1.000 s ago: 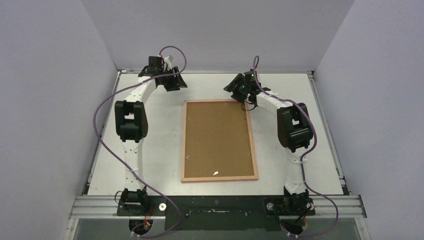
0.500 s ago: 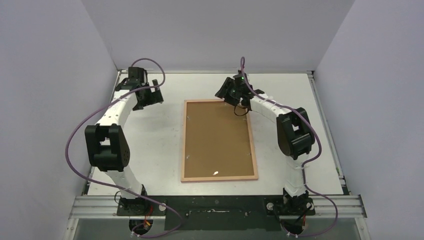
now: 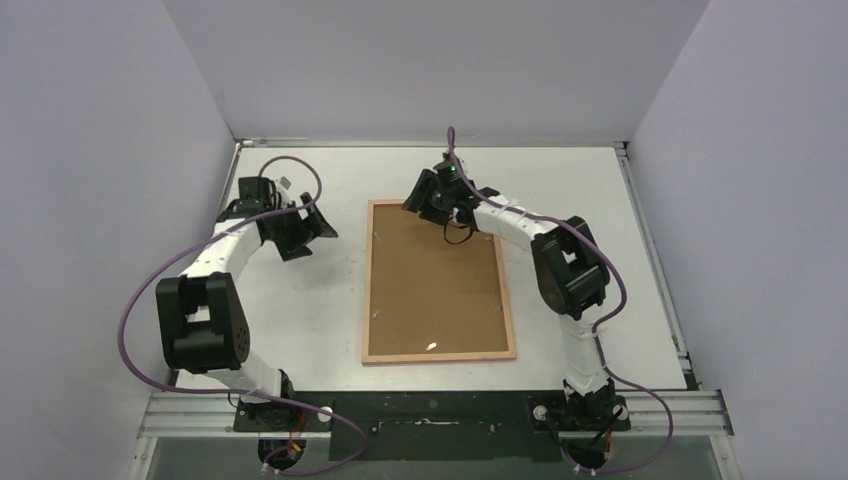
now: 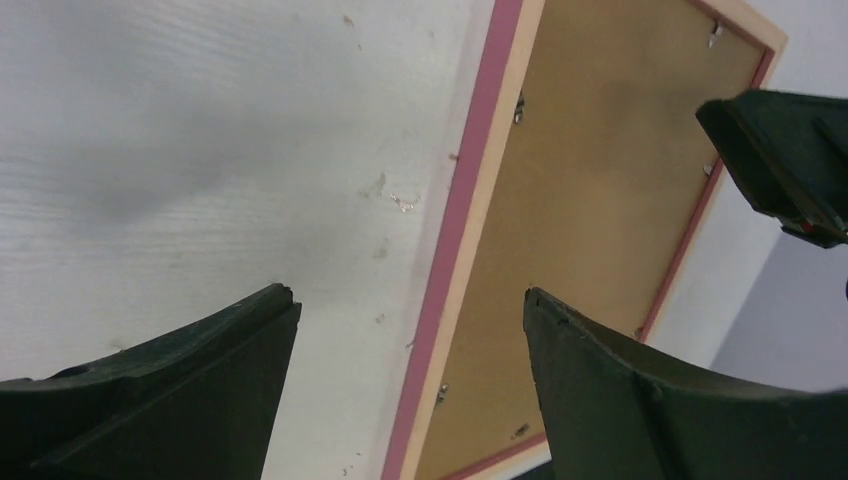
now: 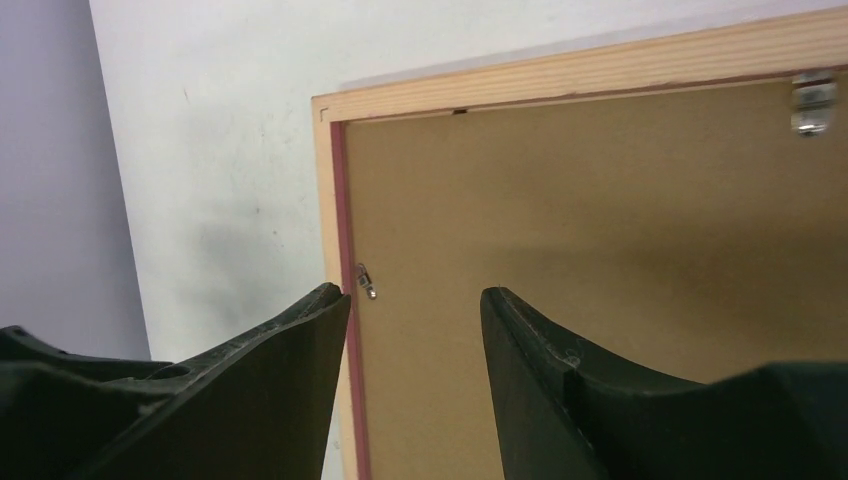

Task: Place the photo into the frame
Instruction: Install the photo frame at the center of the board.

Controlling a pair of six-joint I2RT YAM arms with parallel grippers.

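Frame (image 3: 438, 356) face-down on table (image 3: 600, 200), brown backing panel (image 3: 436, 275) inside it; left tool (image 4: 408, 300) and right tool (image 5: 415, 292) both spread.

I count one frame (image 3: 440, 356) on my one table (image 3: 600, 200), with one brown backing panel (image 3: 435, 280) sitting in it. I have two arms, the left arm (image 3: 215, 260) and the right arm (image 3: 565, 270). That gives two grippers, the left gripper (image 3: 318, 228) and the right gripper (image 3: 418, 200), each showing two fingers (image 4: 150, 400) on its own wrist camera. There are two purple cables (image 3: 135, 300), one per arm. The right wrist camera shows two small metal clips (image 5: 366, 281) at the panel's edge; I cannot tell the total.
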